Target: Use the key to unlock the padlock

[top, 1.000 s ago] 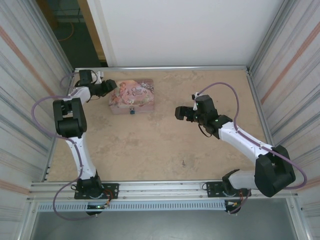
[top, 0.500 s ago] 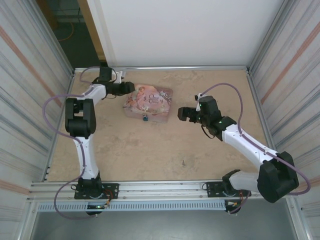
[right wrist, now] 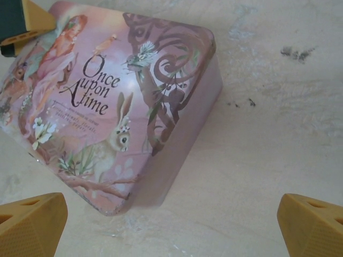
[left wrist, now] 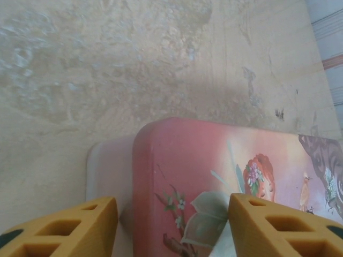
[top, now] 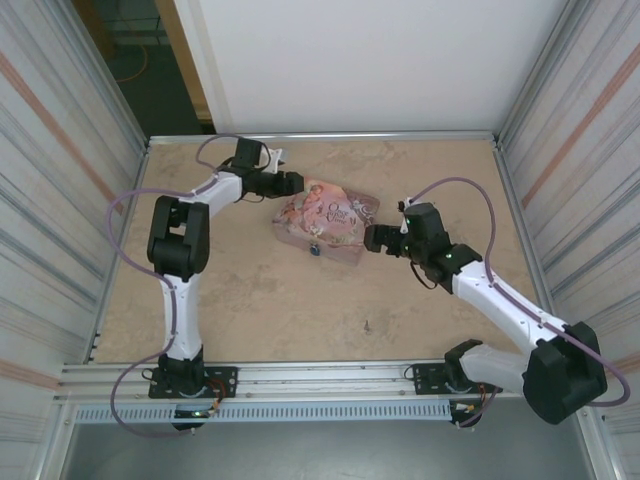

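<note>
The padlock, one only, shows in the top view as a tiny dark-blue body. It sits against the near long side of the tin, about halfway along it, left of the table's centre. It is too small there to tell its long axis or which way the shackle points.

The one table is flat and beige, mottled like worn stone, with scuffs and dark specks. A metal rim edges it, and ribbed panels stand on both sides.

Two white and black arms reach over it. The left arm stretches to the far side and the right arm angles in from the right.

One tin lies flat between the two grippers. It is rectangular with rounded corners. Its long axis runs diagonally, from far-left to near-right. The glossy pink lid bears the words "Once Upon a Time", a rabbit, a red-haired girl, flowers and brown scrollwork. The wall under the lid is a paler pink.

The left gripper is at the tin's far-left corner, jaws apart. One honeycombed yellow finger is beside the tin's wall and the other over the lid. Nothing is clamped.

The right gripper is just beside the tin's right end. Its yellow fingers are spread wide and hold nothing.
</note>
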Robot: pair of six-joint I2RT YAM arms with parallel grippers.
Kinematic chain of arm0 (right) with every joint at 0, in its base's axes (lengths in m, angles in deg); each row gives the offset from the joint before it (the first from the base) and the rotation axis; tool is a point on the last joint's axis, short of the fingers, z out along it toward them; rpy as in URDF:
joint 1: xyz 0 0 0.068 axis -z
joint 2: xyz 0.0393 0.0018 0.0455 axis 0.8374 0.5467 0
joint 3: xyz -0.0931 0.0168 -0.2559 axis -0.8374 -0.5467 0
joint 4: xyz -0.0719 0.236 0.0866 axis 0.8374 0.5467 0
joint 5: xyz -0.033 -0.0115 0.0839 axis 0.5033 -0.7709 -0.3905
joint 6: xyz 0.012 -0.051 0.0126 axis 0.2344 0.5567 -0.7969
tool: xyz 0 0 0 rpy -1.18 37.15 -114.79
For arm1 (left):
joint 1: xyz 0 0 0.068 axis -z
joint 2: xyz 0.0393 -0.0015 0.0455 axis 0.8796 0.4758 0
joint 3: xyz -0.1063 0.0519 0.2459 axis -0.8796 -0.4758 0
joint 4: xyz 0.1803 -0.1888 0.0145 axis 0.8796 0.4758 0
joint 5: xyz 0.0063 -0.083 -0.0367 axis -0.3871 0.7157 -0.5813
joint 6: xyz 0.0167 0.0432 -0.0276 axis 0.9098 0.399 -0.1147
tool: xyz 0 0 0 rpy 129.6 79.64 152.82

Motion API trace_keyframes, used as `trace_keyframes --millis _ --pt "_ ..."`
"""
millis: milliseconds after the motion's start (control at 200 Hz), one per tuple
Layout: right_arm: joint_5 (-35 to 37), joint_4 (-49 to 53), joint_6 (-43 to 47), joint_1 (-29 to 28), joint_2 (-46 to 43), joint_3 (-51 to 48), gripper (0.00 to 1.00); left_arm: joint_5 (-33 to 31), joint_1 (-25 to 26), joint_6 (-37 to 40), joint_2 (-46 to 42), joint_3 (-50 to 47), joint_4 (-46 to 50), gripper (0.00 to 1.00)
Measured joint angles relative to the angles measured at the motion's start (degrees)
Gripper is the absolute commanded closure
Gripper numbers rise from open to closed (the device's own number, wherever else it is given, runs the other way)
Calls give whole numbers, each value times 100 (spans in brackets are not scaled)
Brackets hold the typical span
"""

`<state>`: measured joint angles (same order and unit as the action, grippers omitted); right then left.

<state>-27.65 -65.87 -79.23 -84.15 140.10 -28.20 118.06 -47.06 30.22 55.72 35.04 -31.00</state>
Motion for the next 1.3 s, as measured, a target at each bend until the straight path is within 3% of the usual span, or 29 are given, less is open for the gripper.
trace_keyframes --millis 306,546,746,1047,1303 --pt "63 566 -212 0 -562 -48 0 -352 -149 -57 -603 -232 66 23" --pt "13 1349 -470 -144 -1060 -48 6 -763 -483 -55 -2356 -1261 -116 22" --pt "-243 1993 -831 -431 -1117 -48 16 -1071 -457 -133 -4046 -2835 -437 21" --pt "-428 2428 -1609 -1211 -789 -205 28 -1646 42 -328 -6006 -4784 -343 20" --pt "-638 2308 -2264 -2013 94 -481 45 -2002 741 -1139 -6776 -6109 -540 20"
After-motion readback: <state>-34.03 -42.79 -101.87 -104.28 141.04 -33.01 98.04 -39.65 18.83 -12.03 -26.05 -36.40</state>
